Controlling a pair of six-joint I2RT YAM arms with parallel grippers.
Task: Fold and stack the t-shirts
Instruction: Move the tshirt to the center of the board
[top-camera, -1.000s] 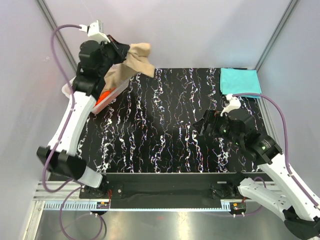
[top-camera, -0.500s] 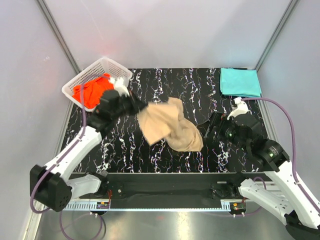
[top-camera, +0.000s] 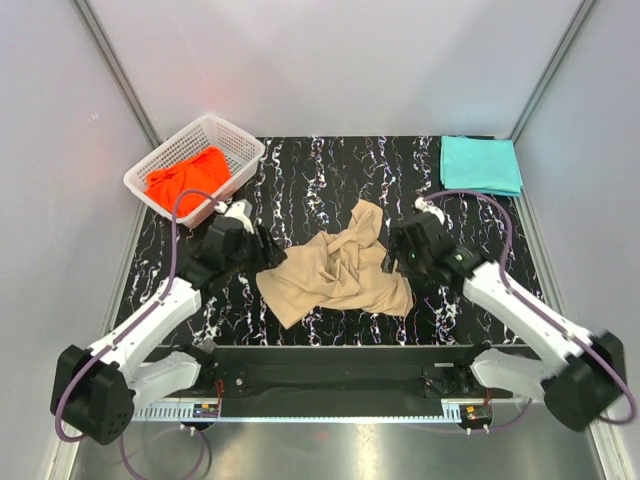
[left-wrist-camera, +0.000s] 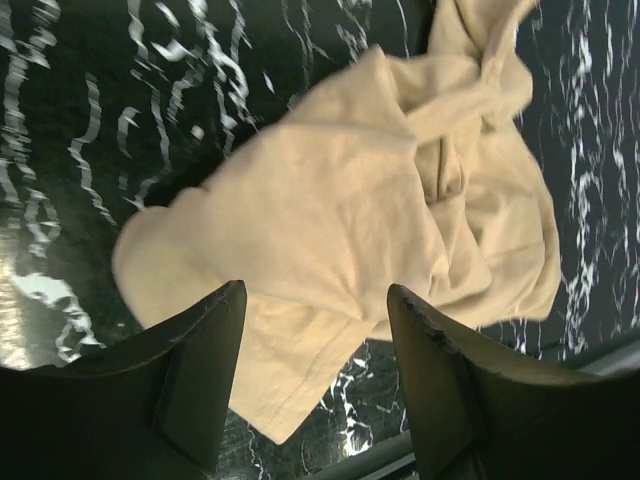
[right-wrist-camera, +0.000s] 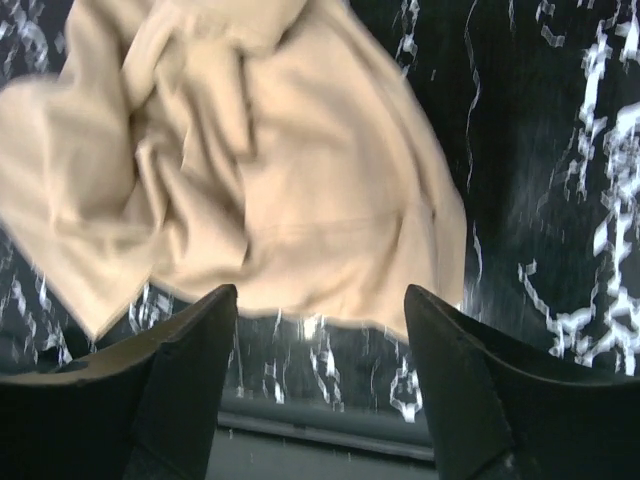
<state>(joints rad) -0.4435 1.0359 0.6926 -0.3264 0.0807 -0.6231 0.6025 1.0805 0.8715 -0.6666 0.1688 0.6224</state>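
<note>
Your tan t-shirt (top-camera: 335, 272) lies crumpled at mid-table, toward the near edge, with body and sleeves bunched over each other and nothing flat yet. The left gripper (top-camera: 264, 246) sits at its left border and the right gripper (top-camera: 392, 256) at its right. Both wrist views show the fingers spread wide over the cloth with nothing pinched.

As I read it, your step is to spread the shirt before any fold. Take a single layer at a hem corner or shoulder you can plainly see, not the knot of folds in the middle. Pull outward on both sides together, low over the black marbled table (top-camera: 300, 180).

The folded teal t-shirt (top-camera: 480, 163) lies at the far right corner, likely your stack spot. The orange-red t-shirt (top-camera: 187, 178) sits in the white lattice basket (top-camera: 240, 150) at far left.
</note>
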